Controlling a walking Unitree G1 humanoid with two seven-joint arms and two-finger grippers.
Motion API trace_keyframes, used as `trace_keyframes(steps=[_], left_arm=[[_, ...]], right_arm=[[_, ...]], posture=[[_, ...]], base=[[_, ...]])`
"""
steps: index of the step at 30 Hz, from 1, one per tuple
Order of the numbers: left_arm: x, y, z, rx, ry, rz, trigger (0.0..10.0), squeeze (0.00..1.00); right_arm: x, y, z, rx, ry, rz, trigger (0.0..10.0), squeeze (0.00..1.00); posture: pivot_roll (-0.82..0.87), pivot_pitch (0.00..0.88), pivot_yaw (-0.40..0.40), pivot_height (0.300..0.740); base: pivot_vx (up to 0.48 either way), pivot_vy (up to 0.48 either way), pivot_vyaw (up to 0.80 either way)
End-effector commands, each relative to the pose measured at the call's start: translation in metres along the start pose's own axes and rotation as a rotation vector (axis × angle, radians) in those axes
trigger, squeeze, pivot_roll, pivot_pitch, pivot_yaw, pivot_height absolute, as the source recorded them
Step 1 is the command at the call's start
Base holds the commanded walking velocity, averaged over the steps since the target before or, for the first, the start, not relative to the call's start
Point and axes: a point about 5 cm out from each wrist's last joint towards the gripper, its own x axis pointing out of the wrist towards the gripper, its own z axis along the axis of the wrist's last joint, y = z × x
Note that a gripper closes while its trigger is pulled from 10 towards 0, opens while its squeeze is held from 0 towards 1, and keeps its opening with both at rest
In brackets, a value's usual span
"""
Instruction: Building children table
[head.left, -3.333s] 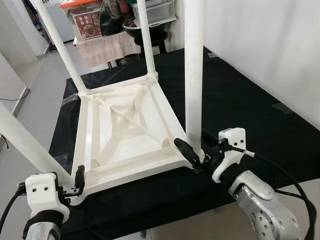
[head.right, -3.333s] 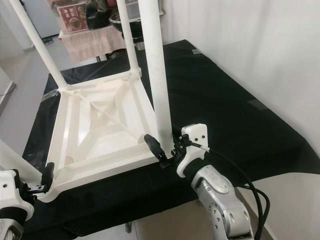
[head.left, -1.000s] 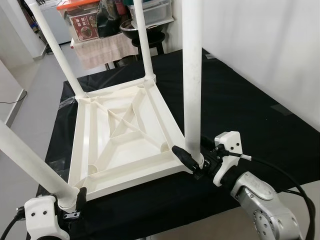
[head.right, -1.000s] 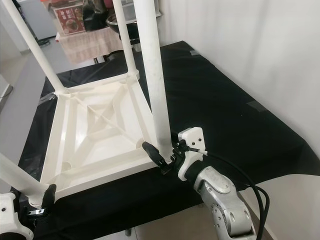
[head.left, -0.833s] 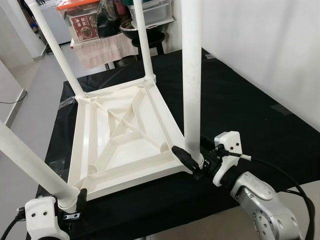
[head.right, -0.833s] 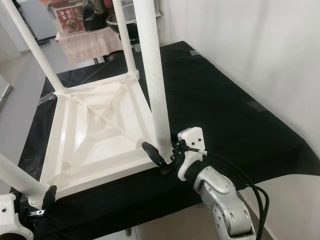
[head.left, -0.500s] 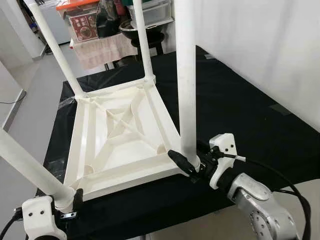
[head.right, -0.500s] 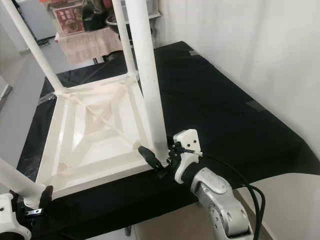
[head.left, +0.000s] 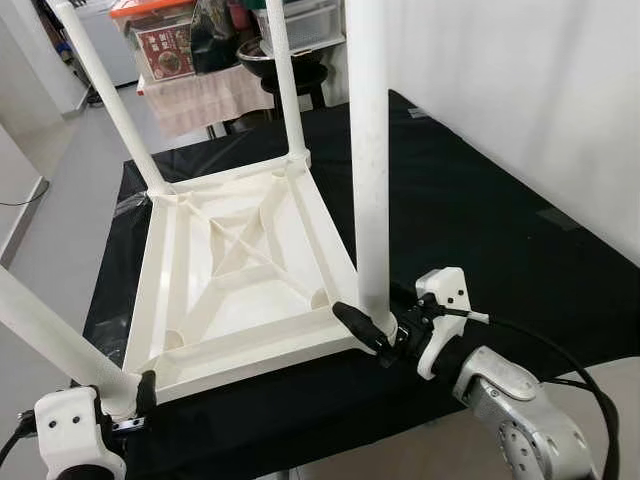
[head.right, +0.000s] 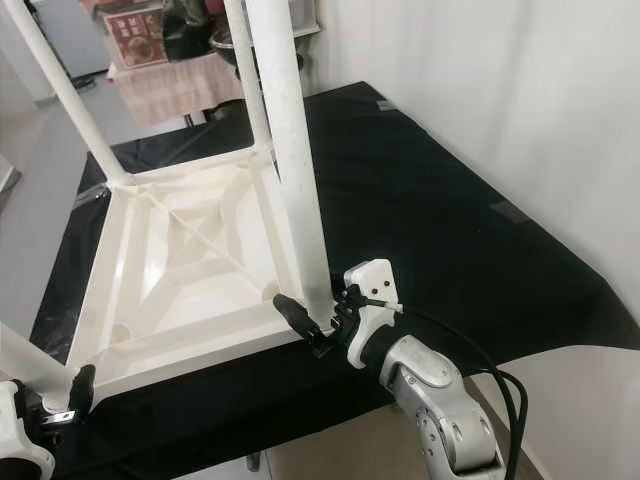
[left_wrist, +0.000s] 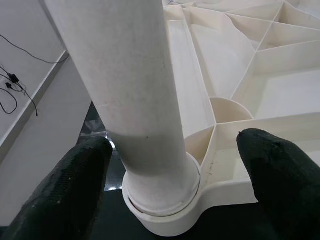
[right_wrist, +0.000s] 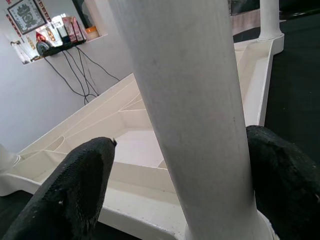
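Observation:
A white plastic children's table (head.left: 240, 270) lies upside down on the black-covered worktop, its four legs pointing up. My right gripper (head.left: 372, 318) is open at the base of the near right leg (head.left: 368, 150), one black finger on each side of it. In the right wrist view the right finger is against that leg, the left one well apart from it. My left gripper (head.left: 125, 400) stands open around the base of the near left leg (head.left: 45, 330). In the left wrist view one finger (left_wrist: 75, 190) lies against the leg, the other is well apart.
The black cloth worktop (head.left: 480, 220) reaches right to a white wall (head.left: 520, 80). Its front edge is just under both grippers. Behind it stand a cloth-draped shelf with boxes (head.left: 200, 95) and a dark stool (head.left: 290, 60). Grey floor (head.left: 60, 180) lies to the left.
Both grippers stay at the same leg bases. The table and grippers sit slightly further left and lower in the picture, and the whole view has shifted a little too.

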Motion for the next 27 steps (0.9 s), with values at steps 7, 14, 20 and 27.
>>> trace_keyframes(steps=[7, 14, 20, 27], left_arm=[[0.002, 0.012, -0.001, 0.032, -0.001, 0.042, 10.0, 0.00], [0.008, 0.013, -0.001, 0.039, -0.011, 0.043, 10.0, 0.00], [0.017, 0.013, 0.004, 0.035, -0.038, 0.023, 10.0, 0.00], [0.010, 0.011, -0.008, 0.053, 0.022, -0.009, 10.0, 0.00]], right_arm=[[0.007, 0.012, -0.011, 0.047, 0.047, 0.083, 10.0, 0.00], [0.008, 0.012, -0.011, 0.043, 0.045, 0.083, 10.0, 0.00], [0.006, 0.012, -0.011, 0.019, 0.051, 0.088, 10.0, 0.00], [0.001, 0.016, -0.013, -0.049, 0.099, 0.172, 10.0, 0.00]], posture=[[-0.04, 0.101, 0.108, 0.740], [-0.05, 0.092, 0.106, 0.740], [-0.05, 0.088, 0.104, 0.740], [-0.06, 0.077, 0.100, 0.740]], base=[[0.000, 0.000, 0.00], [0.000, 0.000, 0.00], [0.000, 0.000, 0.00], [0.000, 0.000, 0.00]])
